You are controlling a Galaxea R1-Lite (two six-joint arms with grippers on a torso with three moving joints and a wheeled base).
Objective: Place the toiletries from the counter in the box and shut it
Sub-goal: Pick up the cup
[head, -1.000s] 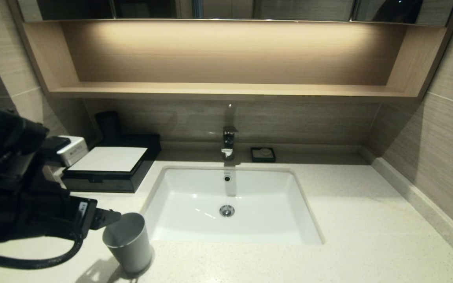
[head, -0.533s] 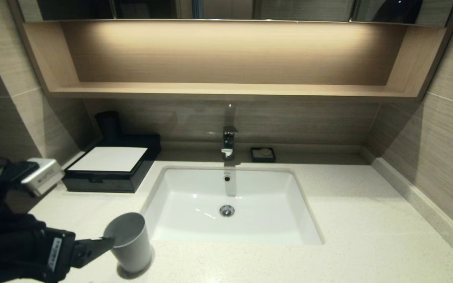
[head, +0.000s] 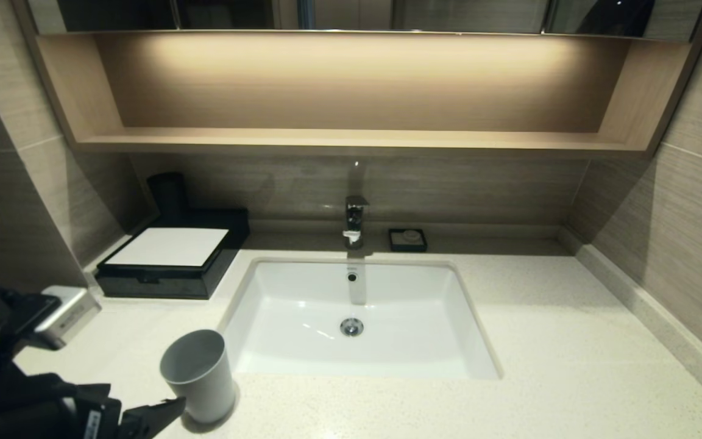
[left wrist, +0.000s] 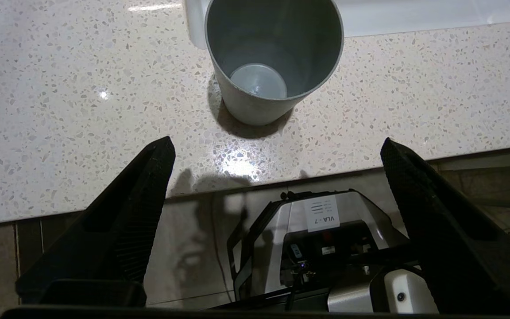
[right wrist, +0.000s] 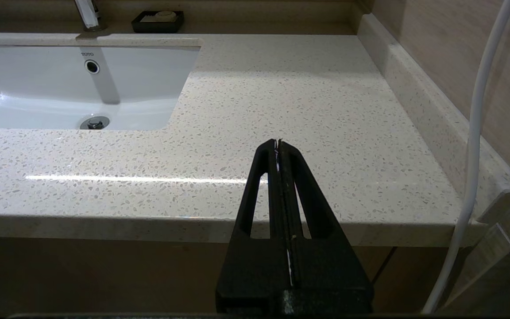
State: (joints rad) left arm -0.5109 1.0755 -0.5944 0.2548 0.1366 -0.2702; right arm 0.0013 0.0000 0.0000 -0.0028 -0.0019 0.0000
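Observation:
The box [head: 168, 256] sits at the back left of the counter [head: 570, 341], its white-topped lid down flat. No toiletries but a bar of soap show in any view. My left gripper [head: 147, 417] is above the counter's front left edge, just left of the grey cup [head: 198, 375]. In the left wrist view the left gripper [left wrist: 276, 142] is open and empty, its fingers [left wrist: 148, 186] spread over the counter's edge [left wrist: 60, 110], with the cup [left wrist: 272, 57] ahead. My right gripper [right wrist: 278, 141] is shut and empty, parked off the counter's front right [right wrist: 303, 110].
A white sink [head: 424, 305] lies in the middle of the counter, with a faucet [head: 355, 221] behind it. A small black soap dish [head: 407, 239] stands by the back wall. A dark cylinder [head: 168, 195] rises behind the box. A wooden shelf [head: 351, 139] runs above.
My left arm has drawn back and down from beside the box to the counter's front left corner. Its finger dropped a little. The box and cup have not moved.

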